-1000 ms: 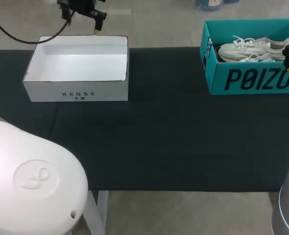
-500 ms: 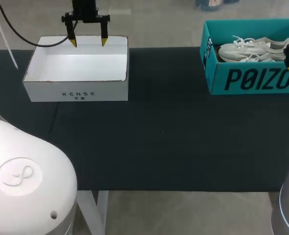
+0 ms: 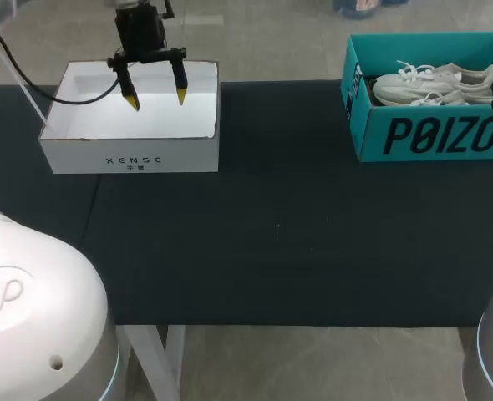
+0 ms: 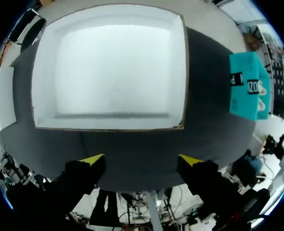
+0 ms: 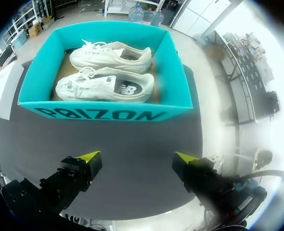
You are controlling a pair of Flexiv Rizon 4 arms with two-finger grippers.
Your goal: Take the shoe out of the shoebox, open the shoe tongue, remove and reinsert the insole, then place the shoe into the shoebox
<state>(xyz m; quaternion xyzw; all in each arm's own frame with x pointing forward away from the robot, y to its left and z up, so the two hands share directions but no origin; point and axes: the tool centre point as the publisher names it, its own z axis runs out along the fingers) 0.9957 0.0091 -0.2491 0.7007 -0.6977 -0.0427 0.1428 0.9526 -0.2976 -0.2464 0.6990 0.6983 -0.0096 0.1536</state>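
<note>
Head view: fixed camera above and behind robot, facing down over whole dark surface (image 3: 280,242); white box (image 3: 129,154) at far left, teal box (image 3: 430,138) at far right, both distant.
Left wrist view: camera on left arm, facing down along left end effector (image 4: 141,159), close over white box; teal box off to one side.
Right wrist view: camera on right arm, facing along right end effector (image 5: 135,156), close above teal box.
Shared: teal box in all three views; white box in head and left wrist views.

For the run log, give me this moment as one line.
left gripper: open, above white box | right gripper: open, near teal shoebox | shoes: both in shoebox
</note>
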